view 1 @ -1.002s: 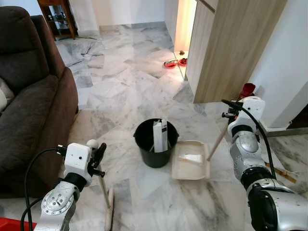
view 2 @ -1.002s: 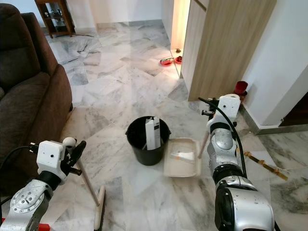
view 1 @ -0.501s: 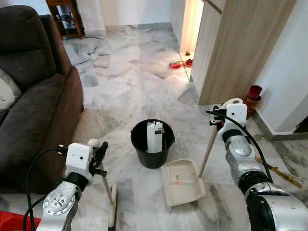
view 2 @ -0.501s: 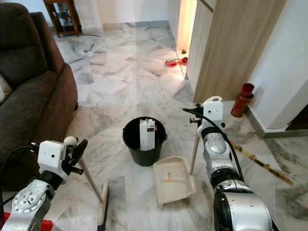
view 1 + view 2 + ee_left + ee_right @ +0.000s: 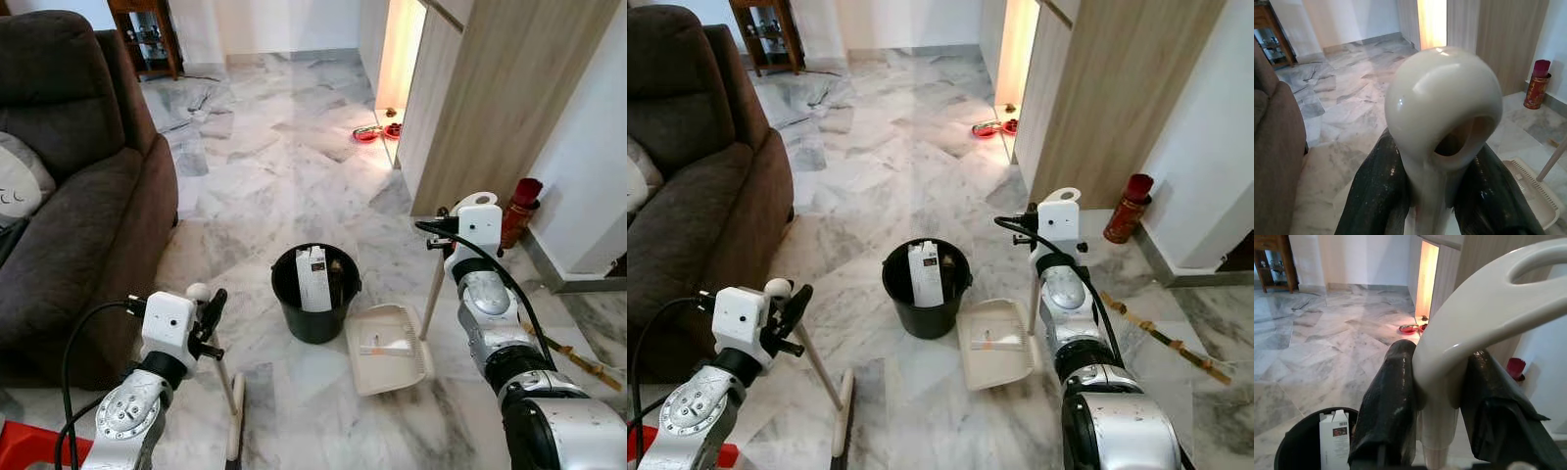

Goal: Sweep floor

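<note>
1. The left end effector (image 5: 1432, 196) is pinched on the top of the broom handle (image 5: 818, 367), its two black fingers (image 5: 1378, 191) pressed against either side of the handle's white looped end.
2. The broom's wooden handle slants down from that grip to the broom head (image 5: 841, 423), which rests on the marble floor (image 5: 284, 147) just in front of the sofa (image 5: 78, 196).
3. The right end effector (image 5: 1437, 416) is clamped on the dustpan handle (image 5: 432, 294), with a black finger on each side of the white loop at its top.
4. That handle runs down at a slight tilt to the cream dustpan (image 5: 387, 348), which lies flat on the floor with a few small bits of debris (image 5: 380, 342) in it.
5. A black bucket (image 5: 315, 292) stands on the floor just beside the dustpan, on its left, between the two arms.
6. A white carton (image 5: 313, 278) stands upright inside the bucket, leaning on its rim.
7. Behind the right arm stands a wooden cabinet (image 5: 490, 98), with a red canister (image 5: 519, 199) on the floor near the wall.
8. Two red bowls (image 5: 377, 133) sit on the floor farther back, by the lit gap beside the cabinet.
9. A pale cushion (image 5: 24, 191) lies on the sofa seat.
</note>
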`<state>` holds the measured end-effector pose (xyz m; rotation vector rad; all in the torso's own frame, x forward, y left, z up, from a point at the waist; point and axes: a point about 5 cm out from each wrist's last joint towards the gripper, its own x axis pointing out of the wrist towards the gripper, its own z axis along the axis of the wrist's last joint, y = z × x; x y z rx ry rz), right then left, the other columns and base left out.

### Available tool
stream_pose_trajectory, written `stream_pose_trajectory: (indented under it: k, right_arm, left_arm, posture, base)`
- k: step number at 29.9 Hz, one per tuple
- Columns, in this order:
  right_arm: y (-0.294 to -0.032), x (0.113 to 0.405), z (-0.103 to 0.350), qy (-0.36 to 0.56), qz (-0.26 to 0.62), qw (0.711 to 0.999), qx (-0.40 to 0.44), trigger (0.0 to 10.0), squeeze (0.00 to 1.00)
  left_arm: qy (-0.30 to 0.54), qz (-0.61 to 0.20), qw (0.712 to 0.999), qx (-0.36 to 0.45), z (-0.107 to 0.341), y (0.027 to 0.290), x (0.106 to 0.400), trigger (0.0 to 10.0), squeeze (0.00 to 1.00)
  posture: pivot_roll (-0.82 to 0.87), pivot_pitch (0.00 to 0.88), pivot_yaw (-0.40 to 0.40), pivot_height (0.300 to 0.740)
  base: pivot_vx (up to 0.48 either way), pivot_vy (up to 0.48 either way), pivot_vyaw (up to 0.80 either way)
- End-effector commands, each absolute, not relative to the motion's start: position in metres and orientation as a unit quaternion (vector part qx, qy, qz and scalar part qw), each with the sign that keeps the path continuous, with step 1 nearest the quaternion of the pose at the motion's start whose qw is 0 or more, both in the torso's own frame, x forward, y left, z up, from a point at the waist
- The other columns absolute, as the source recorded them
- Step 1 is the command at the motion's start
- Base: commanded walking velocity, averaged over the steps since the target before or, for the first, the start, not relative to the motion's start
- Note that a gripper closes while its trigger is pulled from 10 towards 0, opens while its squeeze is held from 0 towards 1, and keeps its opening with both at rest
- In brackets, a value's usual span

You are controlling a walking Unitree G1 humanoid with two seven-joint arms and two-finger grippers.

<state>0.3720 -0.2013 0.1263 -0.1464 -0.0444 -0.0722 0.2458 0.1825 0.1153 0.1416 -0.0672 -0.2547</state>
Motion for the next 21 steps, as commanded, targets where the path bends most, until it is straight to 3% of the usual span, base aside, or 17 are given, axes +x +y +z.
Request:
stream_pose_trajectory:
  k: [1, 21]
  right_arm:
    - [-0.197, 0.376, 0.137, -0.047, -0.034, 0.997, -0.048, 10.0, 0.00]
    - [-0.181, 0.372, 0.121, -0.015, -0.001, 1.000, 0.002, 10.0, 0.00]
  left_arm:
    - [-0.054, -0.119, 0.987, 0.089, 0.121, 0.185, 0.246, 10.0, 0.00]
    - [-0.055, -0.109, 0.989, 0.089, 0.121, 0.185, 0.247, 10.0, 0.00]
  posture:
    - [0.05, 0.033, 0.023, 0.740]
    - [0.05, 0.038, 0.025, 0.740]
  base:
    - [0.000, 0.000, 0.00]
    - [0.000, 0.000, 0.00]
